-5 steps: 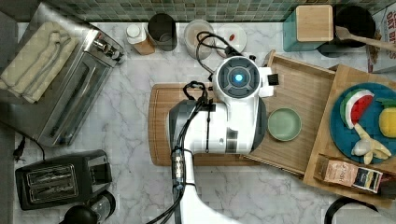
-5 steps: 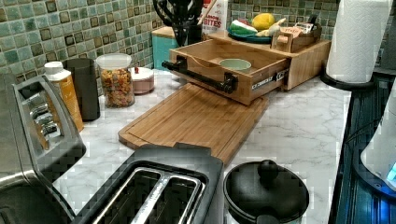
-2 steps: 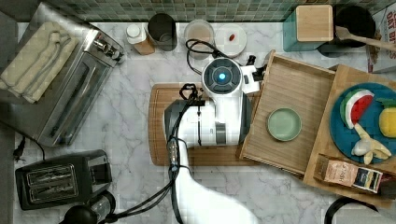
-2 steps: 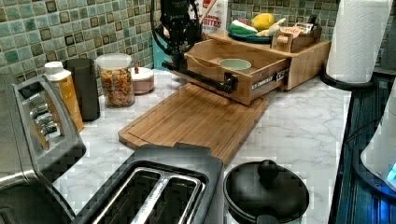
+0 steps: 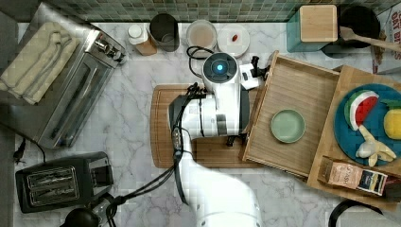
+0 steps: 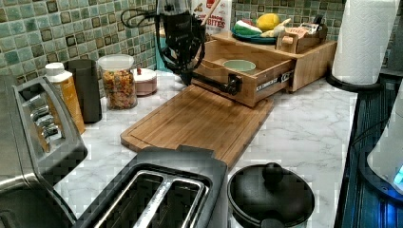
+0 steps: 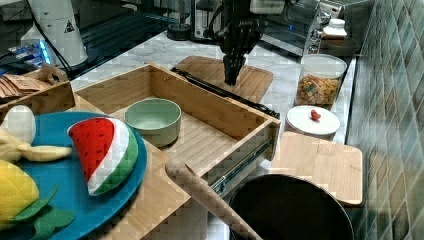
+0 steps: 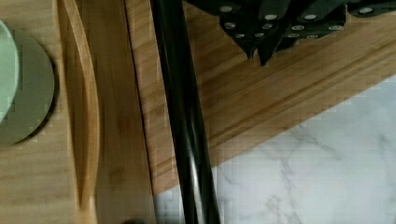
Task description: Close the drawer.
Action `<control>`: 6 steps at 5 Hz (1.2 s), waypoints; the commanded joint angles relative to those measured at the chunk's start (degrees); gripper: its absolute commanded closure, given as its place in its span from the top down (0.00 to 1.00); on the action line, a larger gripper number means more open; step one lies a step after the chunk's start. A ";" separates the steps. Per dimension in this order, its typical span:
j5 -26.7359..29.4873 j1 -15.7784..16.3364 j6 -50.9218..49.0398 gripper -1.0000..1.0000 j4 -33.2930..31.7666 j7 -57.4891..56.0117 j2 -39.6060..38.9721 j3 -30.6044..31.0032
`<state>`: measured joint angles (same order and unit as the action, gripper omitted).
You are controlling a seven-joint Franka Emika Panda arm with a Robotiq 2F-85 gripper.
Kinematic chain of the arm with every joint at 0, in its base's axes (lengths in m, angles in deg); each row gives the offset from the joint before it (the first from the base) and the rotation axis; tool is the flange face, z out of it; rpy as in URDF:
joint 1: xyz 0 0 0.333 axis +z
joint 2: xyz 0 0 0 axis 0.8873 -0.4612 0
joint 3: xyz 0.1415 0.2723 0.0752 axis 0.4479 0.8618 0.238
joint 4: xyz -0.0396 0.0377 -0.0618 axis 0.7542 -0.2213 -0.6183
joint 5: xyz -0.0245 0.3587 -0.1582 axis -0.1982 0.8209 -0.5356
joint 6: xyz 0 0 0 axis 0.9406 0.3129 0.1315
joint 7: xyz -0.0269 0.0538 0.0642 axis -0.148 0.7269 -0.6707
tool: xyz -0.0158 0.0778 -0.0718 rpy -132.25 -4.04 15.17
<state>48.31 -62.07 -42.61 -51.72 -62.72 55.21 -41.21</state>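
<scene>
Standing pulled out of its wooden cabinet [image 6: 311,59], the drawer [image 5: 302,94] is seen over the marble tabletop [image 5: 118,127], its front partly above the cutting board [image 6: 199,118]. A green bowl [image 7: 152,119] is held on the drawer floor. The end effector [image 7: 233,75] is poised just outside the drawer front, beside the black bar handle [image 8: 184,121], near the middle of its length. Its fingers are seen drawn together, nothing clamped. A blue plate [image 5: 345,132] of toy fruit is carried on the cabinet top.
</scene>
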 commanded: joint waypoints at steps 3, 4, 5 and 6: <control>-3.09 -2.21 -1.15 0.00 5.93 -4.46 -0.36 0.60; -2.36 -0.42 -0.79 0.00 5.14 -4.20 -0.98 -2.76; -4.39 -1.57 2.31 0.00 2.34 -2.10 0.35 -3.09; -4.71 -2.91 2.58 0.00 0.14 -4.52 2.40 -4.04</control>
<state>43.87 -62.66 -39.59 -52.05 -65.82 52.50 -42.91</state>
